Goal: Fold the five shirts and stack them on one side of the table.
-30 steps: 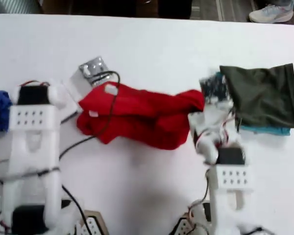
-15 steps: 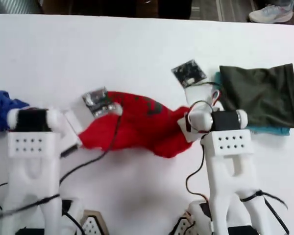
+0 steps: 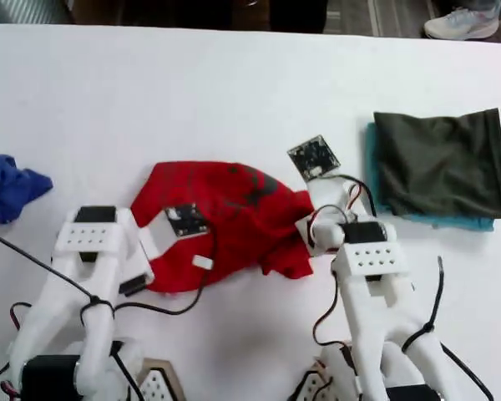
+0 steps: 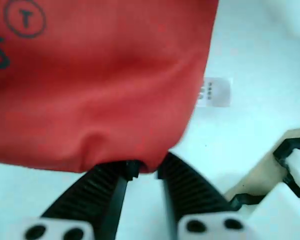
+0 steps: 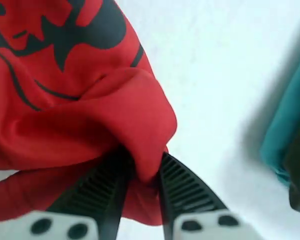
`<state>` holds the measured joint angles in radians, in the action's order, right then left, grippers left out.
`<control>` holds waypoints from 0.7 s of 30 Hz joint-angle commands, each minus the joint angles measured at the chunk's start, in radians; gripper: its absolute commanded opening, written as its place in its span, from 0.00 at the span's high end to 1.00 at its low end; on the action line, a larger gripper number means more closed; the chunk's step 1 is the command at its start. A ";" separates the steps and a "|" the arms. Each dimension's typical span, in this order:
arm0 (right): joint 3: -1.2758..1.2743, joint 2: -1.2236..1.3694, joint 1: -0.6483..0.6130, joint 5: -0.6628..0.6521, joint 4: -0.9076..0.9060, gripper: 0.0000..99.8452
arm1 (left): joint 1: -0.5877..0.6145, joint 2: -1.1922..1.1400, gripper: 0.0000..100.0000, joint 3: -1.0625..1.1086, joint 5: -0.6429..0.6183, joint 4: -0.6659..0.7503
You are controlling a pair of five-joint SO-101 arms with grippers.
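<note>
Crumpled red printed fabric shirt [image 3: 234,213] on white table [image 3: 234,92]: left claw [image 4: 146,172] clamped on its hem, right claw [image 5: 140,172] clamped on a fold.

The red shirt [image 3: 225,213] is soft, matt cloth, creased, with a flat black print. The table [image 3: 234,92] under it is smooth, white and faintly glossy. Well apart from the red shirt on the right arm's side, the dark green shirt [image 3: 447,163] is smooth cloth with a slight sheen, lying on a matt teal shirt [image 3: 451,223]. On the red shirt's other side, the blue shirt [image 3: 8,188] is crumpled matt cloth. Pinching the red shirt, the fingers [image 4: 102,192] of the left gripper [image 4: 142,172] and of the right gripper [image 5: 140,172] are black, ribbed, matt plastic. The arm shells [image 3: 367,259] are smooth white plastic.
</note>
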<state>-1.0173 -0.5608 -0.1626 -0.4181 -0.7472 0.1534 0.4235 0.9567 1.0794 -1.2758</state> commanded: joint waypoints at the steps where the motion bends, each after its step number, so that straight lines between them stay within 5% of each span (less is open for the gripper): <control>1: 0.000 0.002 -0.012 0.000 0.056 0.98 | -0.009 0.000 0.71 -0.036 0.003 0.009; 10: -0.002 0.002 -0.012 0.000 0.059 0.98 | -0.049 -0.003 0.77 -0.326 -0.032 -0.068; 21: 0.003 0.002 0.070 0.003 0.111 0.98 | -0.241 0.000 0.78 -0.120 -0.025 -0.049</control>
<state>-1.0234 -0.5608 -0.1166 -0.4181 -0.6598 -0.0583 0.4158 0.8078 1.0564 -1.3510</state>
